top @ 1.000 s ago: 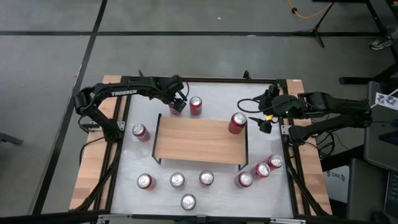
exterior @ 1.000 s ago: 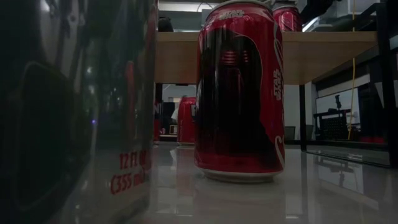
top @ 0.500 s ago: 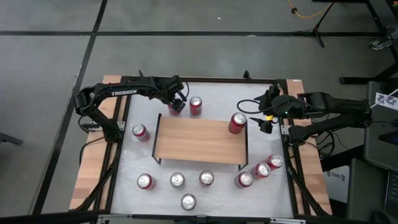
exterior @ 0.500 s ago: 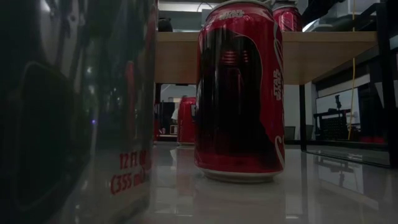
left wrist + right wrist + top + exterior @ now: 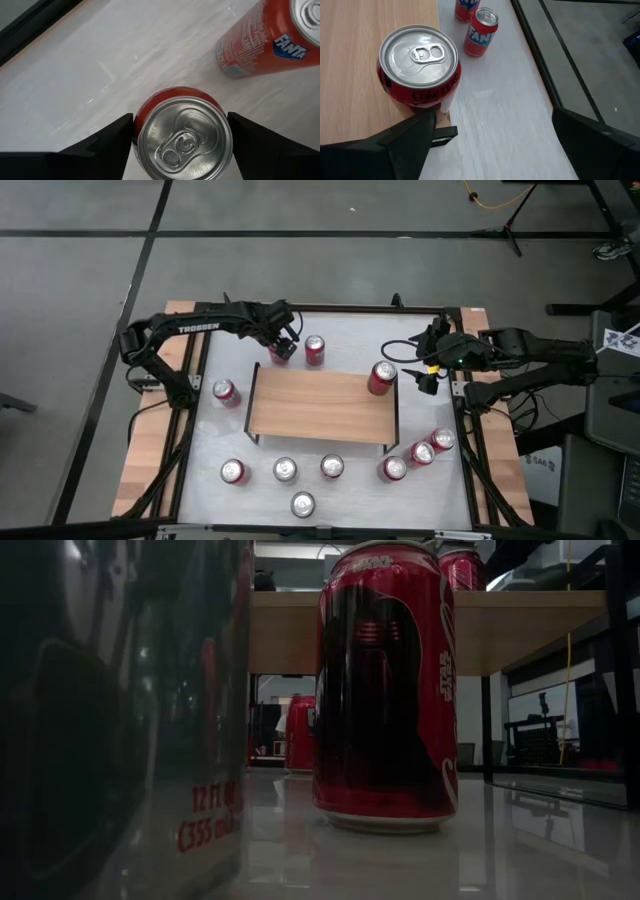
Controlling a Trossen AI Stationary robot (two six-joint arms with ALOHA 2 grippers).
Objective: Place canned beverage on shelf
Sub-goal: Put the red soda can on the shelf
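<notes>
A dark label-side can fills the low view's foreground, with an upright red Coca-Cola can just behind it. Beyond them stands the shelf, a light wooden plank on thin black legs. A cola can sits upright at its corner, beside the right gripper, whose fingers are spread wide, clear of it. Farthest, the left gripper has its fingers parted around a silver-topped red can, beside an orange Fanta can.
</notes>
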